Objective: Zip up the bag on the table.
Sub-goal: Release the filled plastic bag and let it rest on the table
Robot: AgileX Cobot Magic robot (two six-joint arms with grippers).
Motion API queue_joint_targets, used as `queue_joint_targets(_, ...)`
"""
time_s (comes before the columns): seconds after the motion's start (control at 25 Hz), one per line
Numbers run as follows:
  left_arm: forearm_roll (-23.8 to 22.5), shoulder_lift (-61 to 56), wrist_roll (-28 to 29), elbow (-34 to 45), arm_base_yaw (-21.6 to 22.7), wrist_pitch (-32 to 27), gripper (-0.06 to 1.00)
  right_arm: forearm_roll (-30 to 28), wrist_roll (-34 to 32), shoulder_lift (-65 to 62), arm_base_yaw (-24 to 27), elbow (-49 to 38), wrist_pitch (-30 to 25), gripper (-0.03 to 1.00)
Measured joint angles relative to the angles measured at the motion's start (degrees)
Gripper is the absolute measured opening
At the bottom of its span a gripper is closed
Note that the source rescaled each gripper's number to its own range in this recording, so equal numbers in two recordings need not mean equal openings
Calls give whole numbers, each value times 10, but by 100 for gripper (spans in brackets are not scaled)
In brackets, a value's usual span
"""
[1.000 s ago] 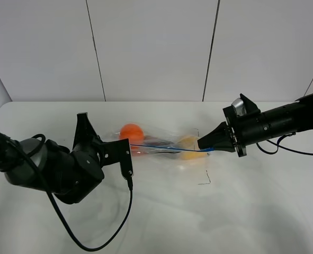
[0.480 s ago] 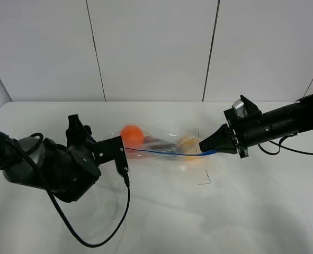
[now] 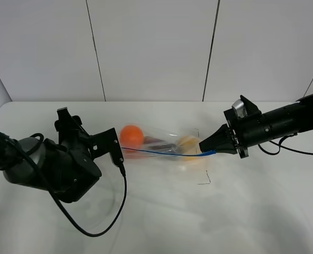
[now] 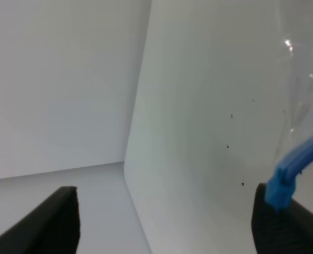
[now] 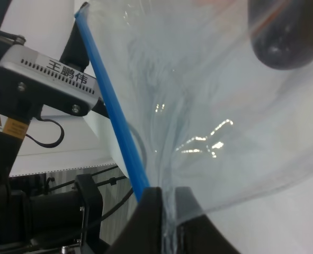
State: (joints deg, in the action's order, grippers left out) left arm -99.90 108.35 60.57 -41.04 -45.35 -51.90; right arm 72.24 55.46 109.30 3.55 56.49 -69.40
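Plastic catches the light first in the high view: the bag (image 3: 161,144) lies on the table (image 3: 251,211) about midway between its left and right edges, nearer the far edge than the near one. An orange (image 3: 131,134), a dark eggplant (image 3: 157,142) and a yellow pear (image 3: 188,143) show through it. Its blue zip strip (image 3: 161,152) runs lengthwise, left to right, strung between the two arms. The right gripper (image 3: 204,146) is clamped on the strip's right end. The left gripper (image 3: 90,132) stands wide open with nothing in it, one finger just beside the strip's left end.

From the left wrist, the left gripper (image 4: 164,211) shows its jaws far apart and bare. The end of the zip strip (image 4: 296,164) sits against one finger, not between the two.

From the right wrist, the right gripper (image 5: 161,211) is pinched tight on the corner of the bag (image 5: 209,116). The zip strip (image 5: 111,106) runs straight away from it towards the other arm, and the eggplant (image 5: 283,37) hangs dark inside.

Whether the seal is pressed together along its whole length I cannot tell. If it is not, the left arm is plainly the nearer to the free end. Its jaws would have to come round the strip there, across its long axis, before sliding towards the right gripper.
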Motion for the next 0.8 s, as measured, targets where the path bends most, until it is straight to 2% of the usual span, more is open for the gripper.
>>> queue_joint_targets(0.24,0,0,11,0,-1,-2,76,0,1,0,0,0,0,0)
queue_joint_targets(0.4,3,0,17,-6,-1,-2,90,0,3,0,0,0,0,0)
queue_joint_targets(0.52,26,0,15,-19,-1,-2,98,0,3,0,0,0,0,0)
queue_joint_targets(0.8,69,0,-1,-44,-1,-7,100,0,3,0,0,0,0,0)
